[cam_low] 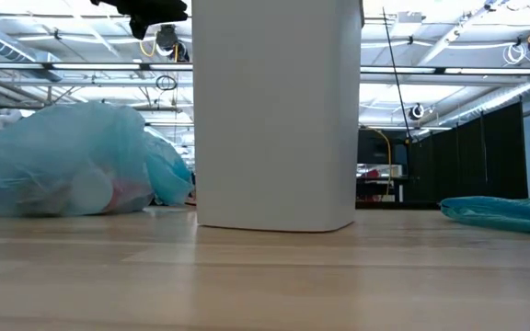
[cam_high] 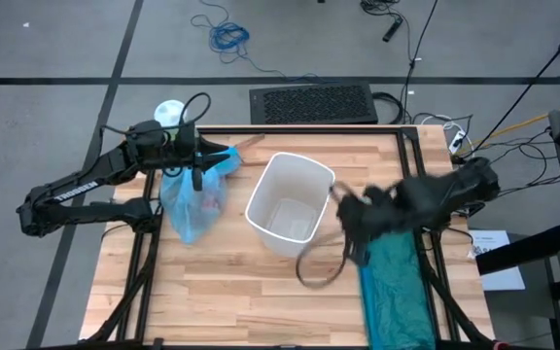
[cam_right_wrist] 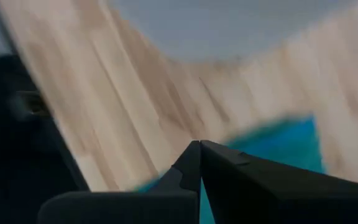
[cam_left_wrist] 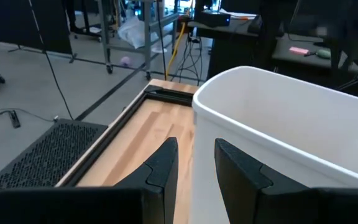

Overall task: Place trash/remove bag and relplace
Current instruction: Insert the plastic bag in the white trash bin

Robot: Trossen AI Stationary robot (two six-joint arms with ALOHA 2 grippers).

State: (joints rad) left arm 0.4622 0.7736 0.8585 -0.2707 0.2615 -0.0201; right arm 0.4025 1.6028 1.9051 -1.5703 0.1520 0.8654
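Open-topped white plastic wastebasket [cam_high: 290, 206] upright near the middle of the pale wooden slatted table [cam_high: 222, 292], inside bare white in the high view. Thin translucent sky-blue bin liner [cam_high: 192, 202], bulging with pale and reddish trash [cam_low: 109, 193] visible through the plastic in the low view, lying on the table well to the left of the wastebasket, neck gathered toward the far side. Left gripper [cam_high: 212, 158] over the far end of that sky-blue liner, beside the wastebasket's far left corner; fingers [cam_left_wrist: 163, 168] a little apart in the left wrist view, nothing seen between them there, white wastebasket wall close ahead. Right gripper [cam_high: 353, 228] blurred, just right of the wastebasket, above the far end of a darker teal-green plastic bag [cam_high: 397, 297] spread flat along the table's right edge; fingers [cam_right_wrist: 194, 165] pressed together in the right wrist view, with nothing visibly pinched. Flat black perforated mat [cam_high: 312, 103] on the floor beyond the table.
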